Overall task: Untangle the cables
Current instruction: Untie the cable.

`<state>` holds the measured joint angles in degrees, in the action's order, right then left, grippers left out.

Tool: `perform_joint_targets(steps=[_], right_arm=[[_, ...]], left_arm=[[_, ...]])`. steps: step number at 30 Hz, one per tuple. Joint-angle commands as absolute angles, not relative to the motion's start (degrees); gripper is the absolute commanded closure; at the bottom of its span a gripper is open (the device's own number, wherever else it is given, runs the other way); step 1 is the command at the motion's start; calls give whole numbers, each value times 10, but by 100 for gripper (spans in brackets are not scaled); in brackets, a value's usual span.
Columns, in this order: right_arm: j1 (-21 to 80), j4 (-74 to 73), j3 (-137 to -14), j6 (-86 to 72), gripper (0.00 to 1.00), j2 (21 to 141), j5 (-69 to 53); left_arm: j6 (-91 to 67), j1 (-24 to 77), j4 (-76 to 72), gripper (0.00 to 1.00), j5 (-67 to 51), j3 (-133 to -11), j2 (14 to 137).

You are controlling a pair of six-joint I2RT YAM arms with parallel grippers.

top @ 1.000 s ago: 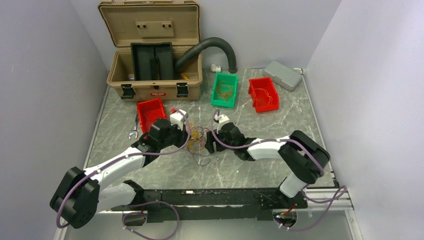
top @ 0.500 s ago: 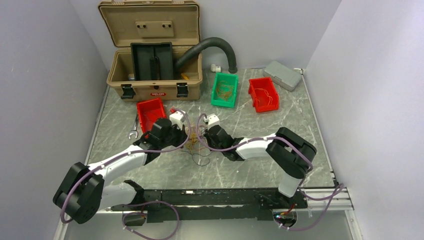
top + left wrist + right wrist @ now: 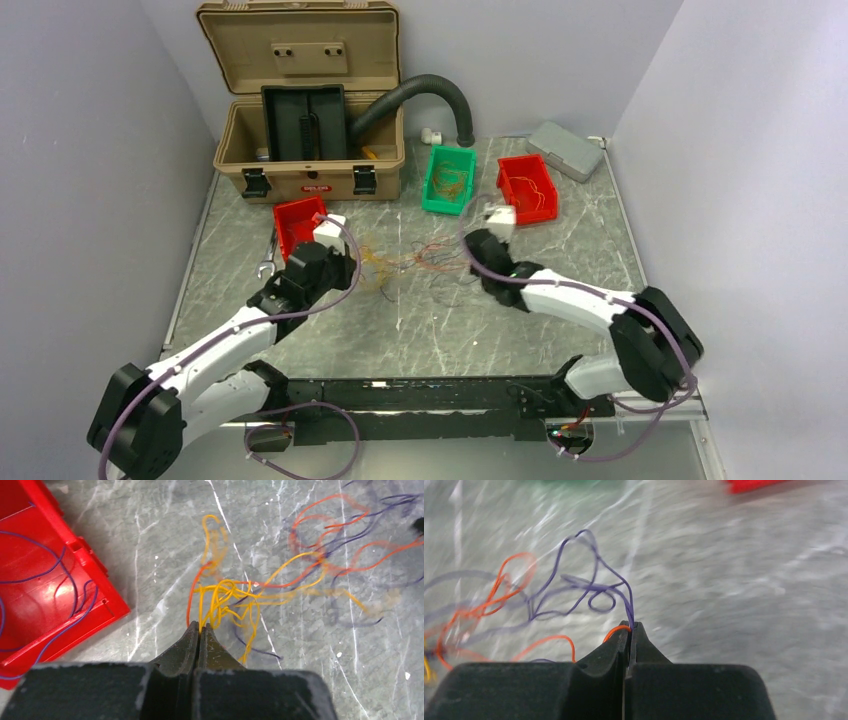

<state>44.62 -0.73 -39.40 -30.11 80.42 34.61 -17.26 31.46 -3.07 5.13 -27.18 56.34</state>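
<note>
The cables (image 3: pixel 415 258) are thin orange, yellow and purple wires, drawn out in a loose line across the middle of the table between my two grippers. My left gripper (image 3: pixel 352 265) holds their left end. In the left wrist view it (image 3: pixel 200 626) is shut on yellow strands of the tangle (image 3: pixel 235 592). My right gripper (image 3: pixel 466 262) holds the right end. Its wrist view shows it (image 3: pixel 630 626) shut on a purple wire (image 3: pixel 589 587) and an orange wire (image 3: pixel 499 587), lifted off the marble.
A red bin (image 3: pixel 300 222) with purple wires sits just behind my left gripper, and a wrench (image 3: pixel 268 262) lies beside it. At the back stand an open tan toolbox (image 3: pixel 305 110), a black hose (image 3: pixel 420 95), a green bin (image 3: pixel 450 180), another red bin (image 3: pixel 527 188) and a grey box (image 3: pixel 567 150).
My right gripper closed on the wires at the knot and pulled back to the right. The left gripper drew slightly left. The bunched knot has stretched into a long, loose spread.
</note>
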Motion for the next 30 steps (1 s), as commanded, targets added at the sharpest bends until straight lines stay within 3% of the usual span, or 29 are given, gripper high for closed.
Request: perform_joint_targets(steps=[1,6,11,28,29,30], right_arm=[[320,-103,-387,-376,100,715,352],[214,-148,-363,-415,100,617,387],[135,-157,-343,-413,100,548,329],[132,-136,-351,-284,100,517,102],[133,-135,-350,-282,90,522,98],[133,-131,-350,-279,73,529,89]], left_arm=[[-180,311,-25,100,105,-264,535],[-185,312,-19,100,123,-258,519],[-193,312,-13,100,152,-252,504],[-164,311,-58,100,41,-261,548],[-163,311,-58,100,40,-262,551],[-162,311,-57,100,36,-263,553]])
